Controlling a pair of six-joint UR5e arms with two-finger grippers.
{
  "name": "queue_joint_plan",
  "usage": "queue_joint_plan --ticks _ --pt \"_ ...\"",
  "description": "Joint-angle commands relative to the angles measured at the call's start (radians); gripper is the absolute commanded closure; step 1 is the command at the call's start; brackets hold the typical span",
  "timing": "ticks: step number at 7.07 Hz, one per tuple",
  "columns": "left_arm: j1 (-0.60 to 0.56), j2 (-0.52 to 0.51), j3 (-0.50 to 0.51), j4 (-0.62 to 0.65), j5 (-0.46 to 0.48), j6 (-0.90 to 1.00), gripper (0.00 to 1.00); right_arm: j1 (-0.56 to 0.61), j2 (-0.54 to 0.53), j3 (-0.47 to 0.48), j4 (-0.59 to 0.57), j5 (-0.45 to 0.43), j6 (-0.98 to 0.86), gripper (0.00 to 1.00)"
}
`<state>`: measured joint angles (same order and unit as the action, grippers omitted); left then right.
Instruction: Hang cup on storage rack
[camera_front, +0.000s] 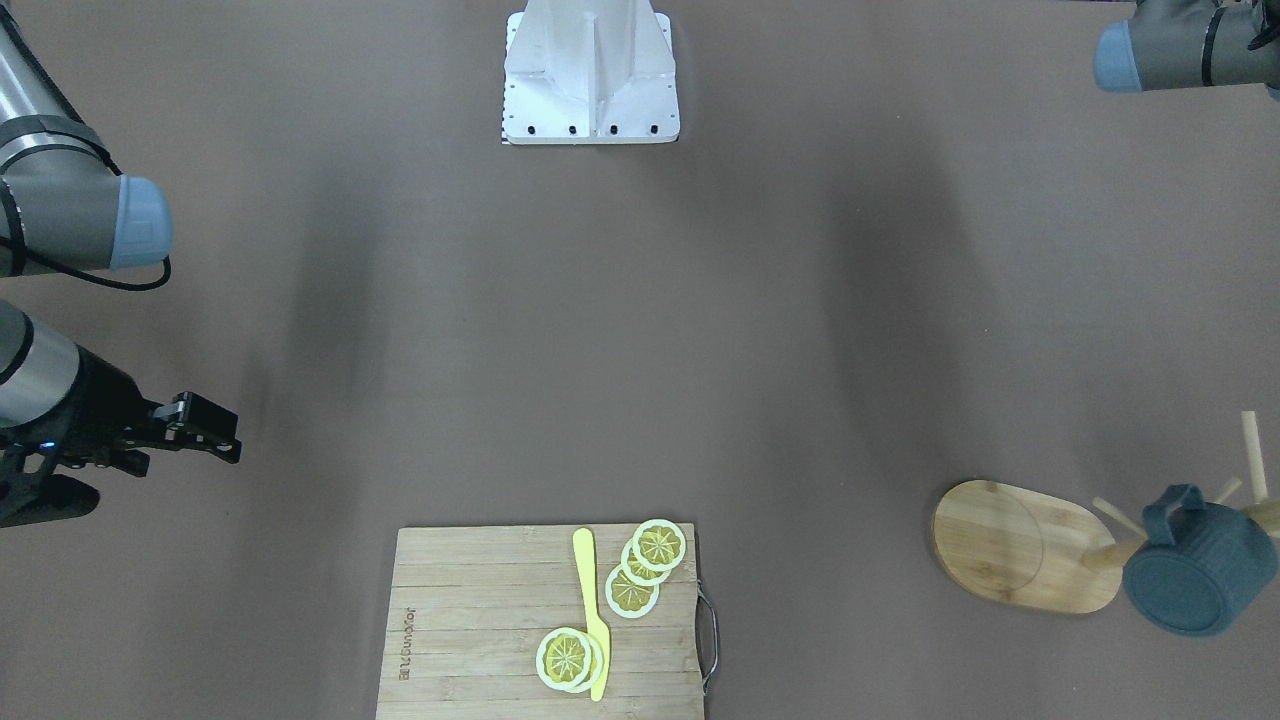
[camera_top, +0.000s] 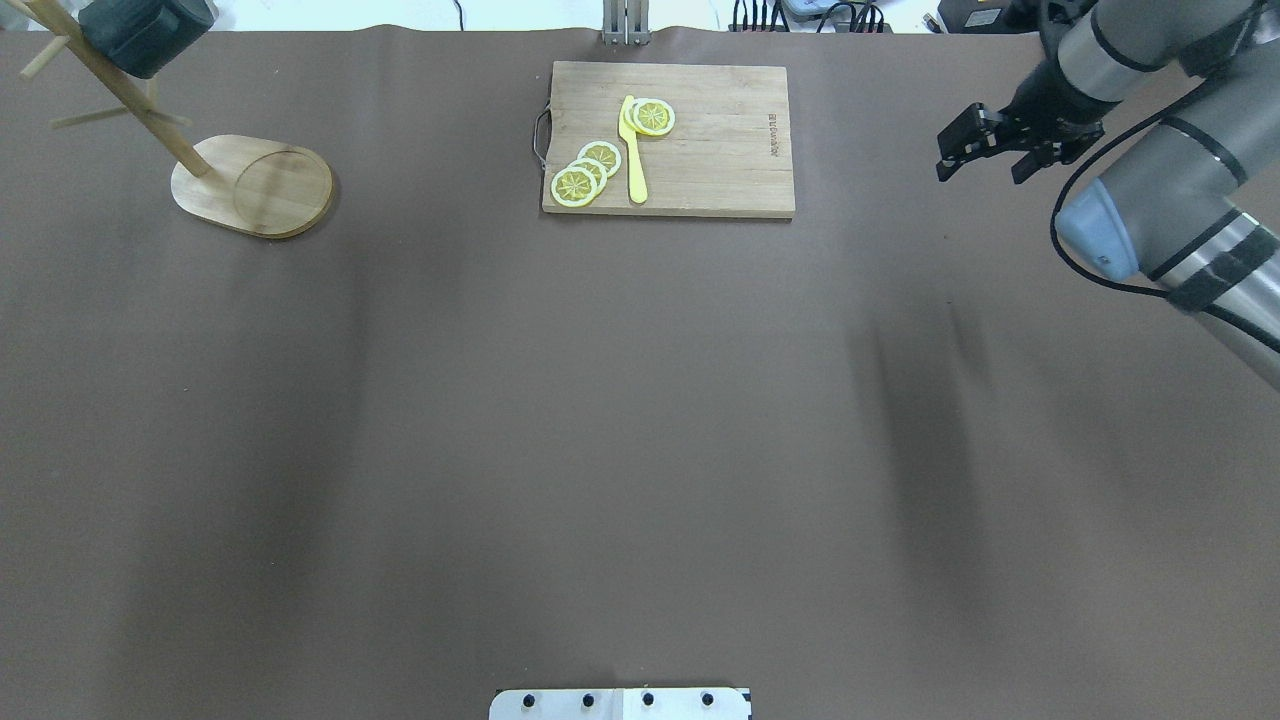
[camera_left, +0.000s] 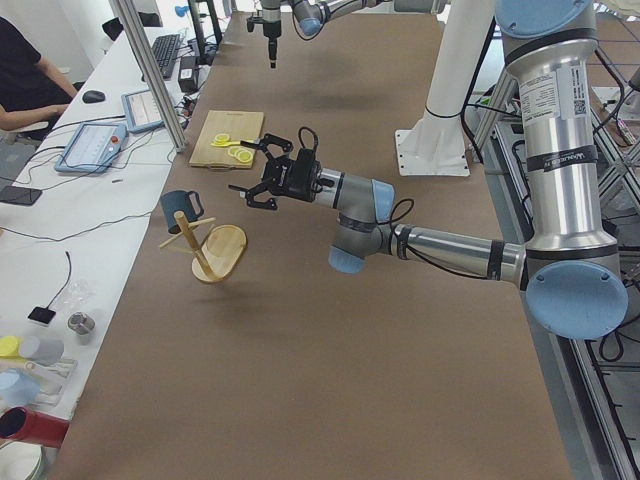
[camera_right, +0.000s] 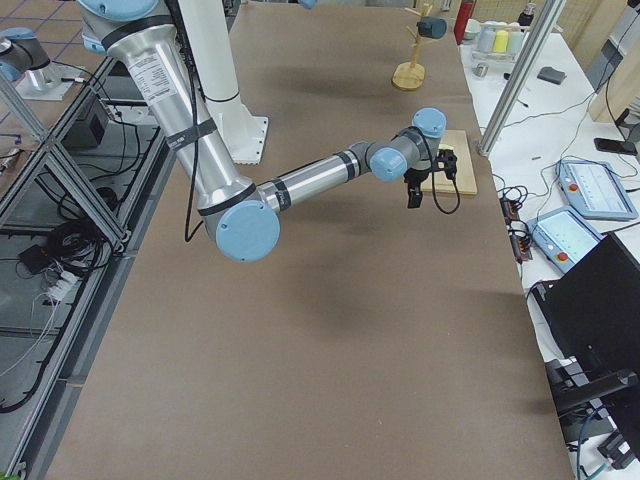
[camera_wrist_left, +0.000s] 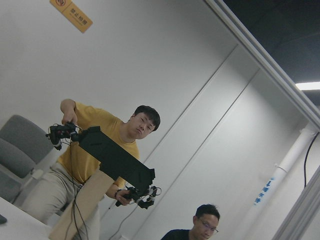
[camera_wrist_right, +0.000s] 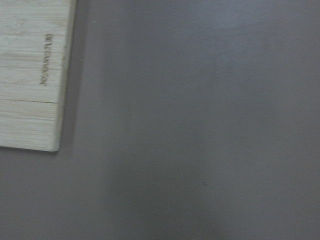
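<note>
Left gripper (camera_left: 258, 178) shows only in the side view, raised above the table between the rack (camera_front: 1010, 545) and the board (camera_top: 700, 150) and apart from both; it is spread wide open. The right gripper (camera_top: 980, 172) hangs released, jaws apart and holding nothing, just beyond the board's far end.

The cup (camera_front: 1200, 575) hangs high on the rack at the table's left end. Its handle is looped over one of the upper pegs and its flat base is turned toward the front camera. No gripper touches it. The hanging itself looks done, so what remains is probably the left arm's retreat. To do that well, the arm should draw away from the pole without brushing the thin pegs or the cup. The rack looks light and the cup hangs off to one side, so a nudge could tip it. It would also help to check that the handle sits well down the peg.

The cup's mouth faces away from every camera, so its inside cannot be seen. The board carries lemon slices (camera_top: 600, 157) and a yellow knife (camera_top: 632, 150).
</note>
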<state>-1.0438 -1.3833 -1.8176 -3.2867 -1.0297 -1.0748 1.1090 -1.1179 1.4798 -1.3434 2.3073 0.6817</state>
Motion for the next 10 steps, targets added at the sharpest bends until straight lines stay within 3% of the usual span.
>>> queue_joint_plan --ticks 1,2,4,5,7,8,9,10 --pt "-0.071 0.001 0.021 0.135 0.030 0.130 0.01 0.127 -0.130 0.004 -0.005 0.000 -0.142 0.00" --pt "-0.140 -0.015 0.024 0.301 0.026 0.236 0.01 0.209 -0.193 0.007 -0.010 0.013 -0.216 0.00" --pt "-0.247 -0.029 0.073 0.477 0.017 0.492 0.01 0.282 -0.293 0.007 -0.010 -0.011 -0.261 0.00" --pt "-0.268 -0.064 0.108 0.566 -0.037 0.553 0.01 0.310 -0.334 0.001 -0.010 -0.011 -0.345 0.00" --pt "-0.393 -0.120 0.147 0.773 -0.326 0.724 0.01 0.359 -0.384 0.004 -0.010 -0.011 -0.373 0.00" --pt "-0.422 -0.158 0.171 0.912 -0.410 0.786 0.01 0.383 -0.405 0.007 -0.010 -0.008 -0.376 0.00" --pt "-0.436 -0.189 0.184 1.044 -0.435 0.855 0.01 0.402 -0.410 0.013 -0.022 0.006 -0.376 0.00" --pt "-0.441 -0.203 0.188 1.153 -0.513 0.904 0.01 0.420 -0.408 0.042 -0.081 0.021 -0.379 0.00"
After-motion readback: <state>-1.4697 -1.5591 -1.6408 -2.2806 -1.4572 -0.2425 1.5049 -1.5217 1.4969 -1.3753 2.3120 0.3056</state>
